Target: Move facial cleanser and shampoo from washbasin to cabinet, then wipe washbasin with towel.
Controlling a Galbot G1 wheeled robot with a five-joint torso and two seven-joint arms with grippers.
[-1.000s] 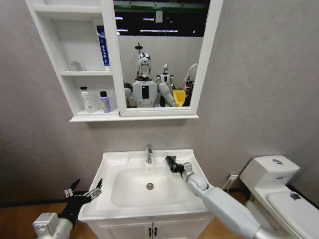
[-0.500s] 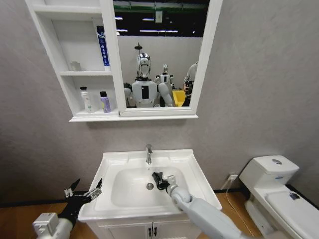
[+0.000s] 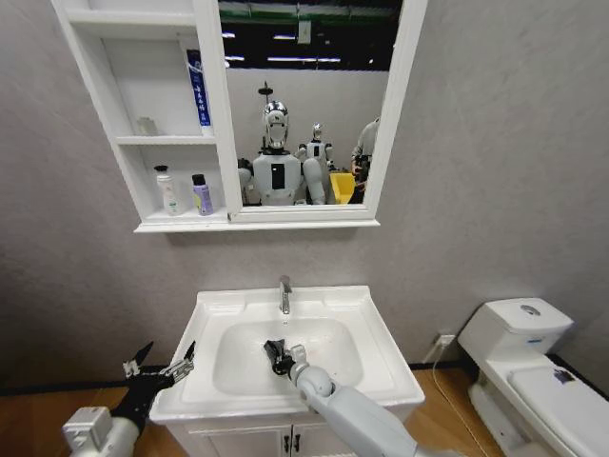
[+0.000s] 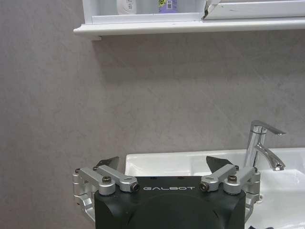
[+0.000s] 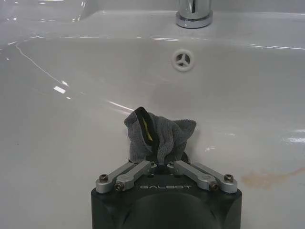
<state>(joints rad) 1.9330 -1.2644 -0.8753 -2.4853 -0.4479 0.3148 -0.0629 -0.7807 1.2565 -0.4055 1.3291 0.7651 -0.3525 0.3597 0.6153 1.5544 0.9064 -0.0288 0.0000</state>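
Observation:
The white washbasin stands below the wall cabinet. My right gripper reaches into the oval bowl and is shut on the small dark towel, whose yellow-green edge shows. The towel is pressed on the bowl's floor, in front of the chrome tap. The facial cleanser and shampoo, a white bottle and a purple bottle, stand side by side on the cabinet's lowest shelf. My left gripper hangs open beside the washbasin's left edge, with nothing between its fingers.
A white toilet stands to the right of the washbasin. The low vanity doors are under the washbasin. A blue tube and a small cup sit on the middle shelf. The mirror reflects robots.
My right gripper has swept the towel from the washbasin's back right rim leftward and down into the middle of the bowl. The left arm has not moved.

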